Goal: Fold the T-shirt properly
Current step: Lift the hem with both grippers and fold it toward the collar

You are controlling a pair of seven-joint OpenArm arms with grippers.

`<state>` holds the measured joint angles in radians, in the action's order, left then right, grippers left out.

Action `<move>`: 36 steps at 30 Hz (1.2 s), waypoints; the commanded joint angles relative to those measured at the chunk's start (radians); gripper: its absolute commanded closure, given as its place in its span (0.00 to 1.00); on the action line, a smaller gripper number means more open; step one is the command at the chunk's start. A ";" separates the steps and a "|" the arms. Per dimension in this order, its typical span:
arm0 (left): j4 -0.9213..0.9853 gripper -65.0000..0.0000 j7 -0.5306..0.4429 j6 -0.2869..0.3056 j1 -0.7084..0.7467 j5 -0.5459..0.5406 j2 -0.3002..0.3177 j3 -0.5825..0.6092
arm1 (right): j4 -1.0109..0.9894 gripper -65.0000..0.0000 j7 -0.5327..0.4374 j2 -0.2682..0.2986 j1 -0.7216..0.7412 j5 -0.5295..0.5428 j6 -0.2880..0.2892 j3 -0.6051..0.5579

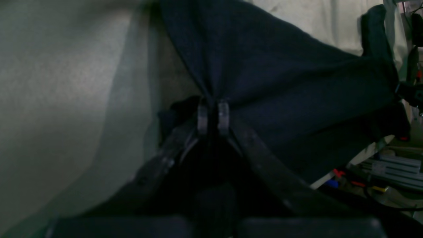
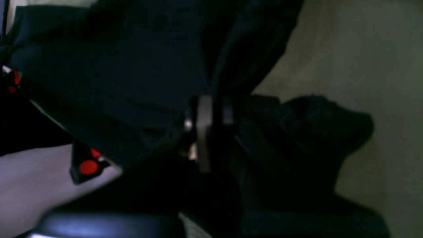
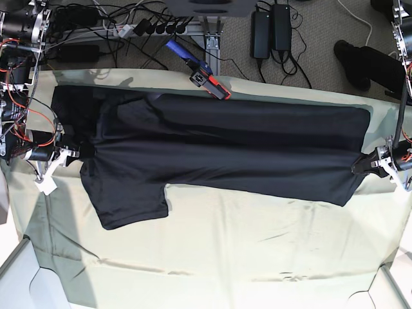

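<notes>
Both grippers are clamped tight on the shirt (image 3: 219, 154): my left gripper (image 1: 213, 114) pinches one end of it, my right gripper (image 2: 211, 112) the opposite end near the sleeve. Between them I have it stretched lengthwise across the cloth (image 3: 212, 257), apparently folded once along its length, one sleeve lying out toward the front. I judge the crosswise folds are not yet done.

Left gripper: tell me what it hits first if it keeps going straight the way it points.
The left gripper is already shut on the T-shirt, so it would push into that black cloth at once. Beyond, judging by the base view, lies more shirt stretched toward the right gripper; depth is unclear.
</notes>
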<state>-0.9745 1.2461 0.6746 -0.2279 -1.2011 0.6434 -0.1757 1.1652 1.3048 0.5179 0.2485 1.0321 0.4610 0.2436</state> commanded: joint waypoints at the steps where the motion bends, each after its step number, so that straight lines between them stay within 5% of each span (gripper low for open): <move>1: -0.016 1.00 -0.008 0.023 -0.021 -0.015 0.024 -0.006 | 0.015 1.00 0.002 0.024 0.019 0.011 0.087 0.008; 8: -0.016 1.00 -0.015 0.023 -0.021 -0.015 0.024 -0.006 | 0.013 0.99 -0.002 0.024 0.021 -0.048 0.087 0.008; 11: -0.016 1.00 -0.014 0.023 -0.021 -0.015 0.022 -0.006 | 0.013 0.52 -0.005 0.024 0.023 -0.048 0.086 0.008; 13: -0.016 1.00 -0.008 0.023 -0.021 -0.016 0.021 -0.006 | 0.013 0.36 -0.006 0.025 0.024 -0.051 0.086 0.008; 25: -0.090 1.00 0.014 0.023 -0.018 -0.015 0.022 -0.006 | 0.000 0.36 -0.139 0.024 0.227 -0.181 0.074 0.010; 36: -0.247 1.00 0.020 0.023 0.032 -0.014 0.022 -0.006 | -0.275 0.36 -0.275 -0.072 0.383 -0.332 0.067 0.009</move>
<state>-1.2037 1.2797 0.6750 -0.1749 -1.1946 0.6426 -0.1757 0.8753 1.0512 0.4313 0.5964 0.6838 0.4606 0.2474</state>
